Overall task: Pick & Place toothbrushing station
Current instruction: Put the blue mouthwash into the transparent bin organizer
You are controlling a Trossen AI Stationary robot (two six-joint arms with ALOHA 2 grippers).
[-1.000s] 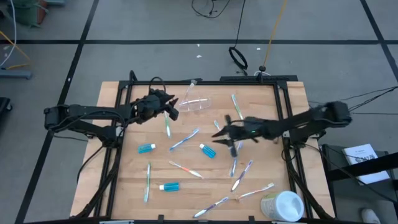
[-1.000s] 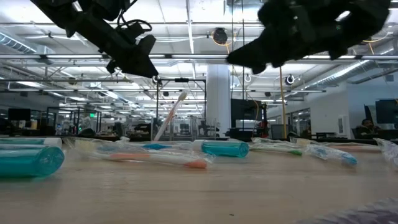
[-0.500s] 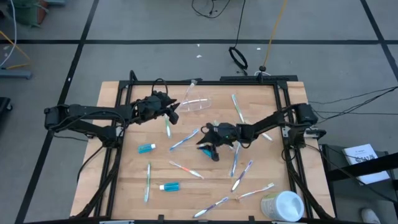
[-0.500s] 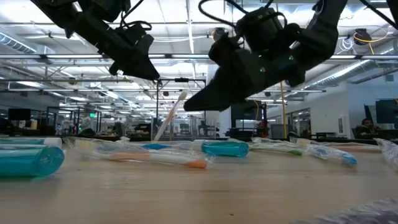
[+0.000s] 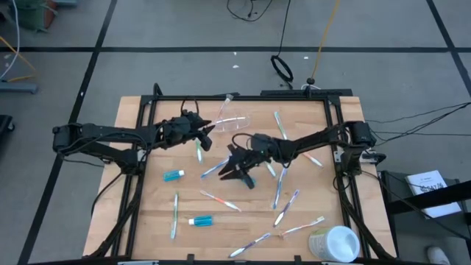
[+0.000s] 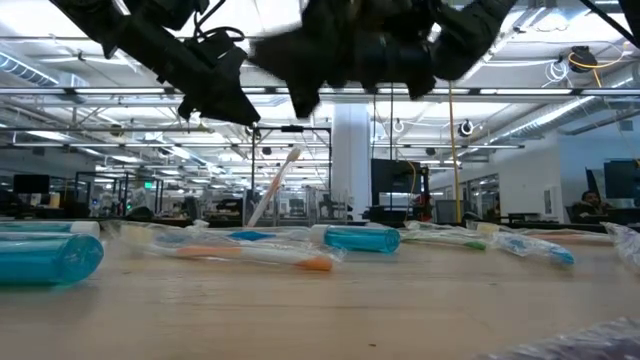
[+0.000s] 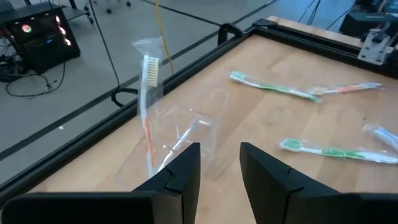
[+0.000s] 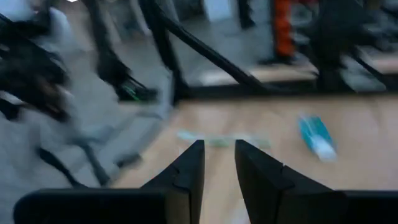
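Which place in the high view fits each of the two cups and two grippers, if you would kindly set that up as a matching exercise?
Things:
1. small clear plastic cup
2. large white cup
3. left gripper
4. right gripper

Places:
A. at the lower right corner of the wooden table
B. mid-table, over a blue-handled toothbrush
C. near the table's top edge, holding a wrapped toothbrush
D. just left of the clear cup

Pairs: 1-C, 2-A, 3-D, 4-B

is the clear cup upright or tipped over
Upright: the clear cup stands on the table, one wrapped toothbrush sticking out of it.
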